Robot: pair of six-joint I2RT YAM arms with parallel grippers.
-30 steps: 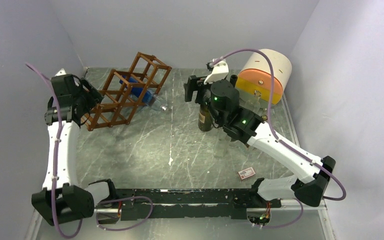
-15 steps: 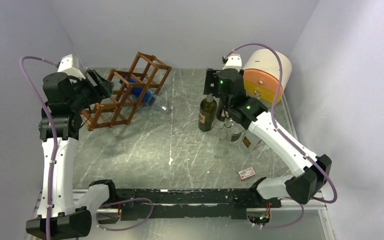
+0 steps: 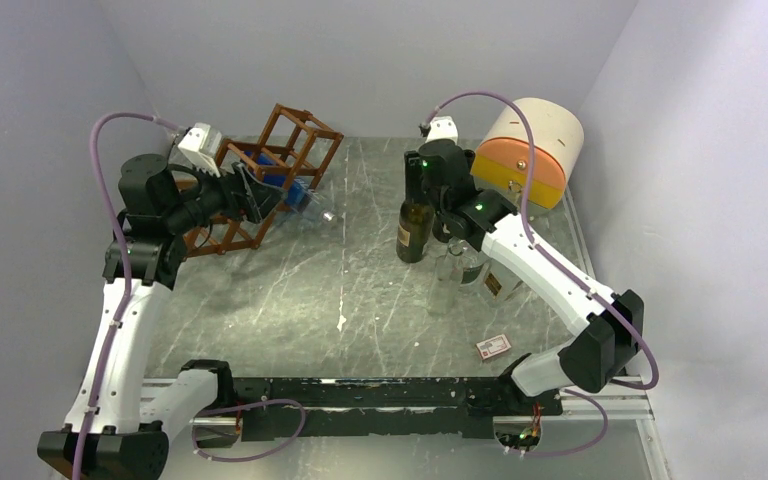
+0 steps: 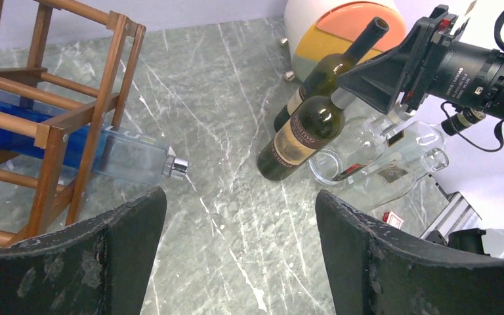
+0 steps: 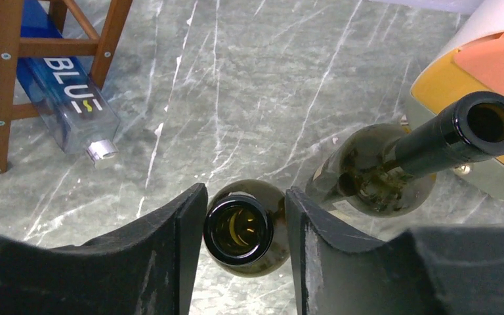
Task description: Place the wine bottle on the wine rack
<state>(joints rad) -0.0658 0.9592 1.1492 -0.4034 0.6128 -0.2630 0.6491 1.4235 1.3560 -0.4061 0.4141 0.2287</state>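
Over on the left, the wine rack (image 3: pixel 278 160) is standing at the back of the marbled table (image 3: pixel 340 290), and a blue bottle (image 3: pixel 282 185) is lying through one of its cells. The left gripper (image 3: pixel 252 196) is hovering right beside it, jaws spread wide and holding nothing.

Moving to the middle, the wine bottle (image 3: pixel 415 228) is standing upright on the table, well apart from the rack. The right gripper (image 5: pixel 243 197) is sitting over its mouth, fingers straddling the neck. A sliver of gap is showing on one side, so I'm reading it as not clamped yet.

A second dark bottle (image 5: pixel 433 147) and some clear bottles (image 3: pixel 452 278) are crowding in just to the right.

So this is the grasp step. Next comes a firm squeeze on the neck, a straight lift clear of the neighbours, then a carry left toward a free cell.
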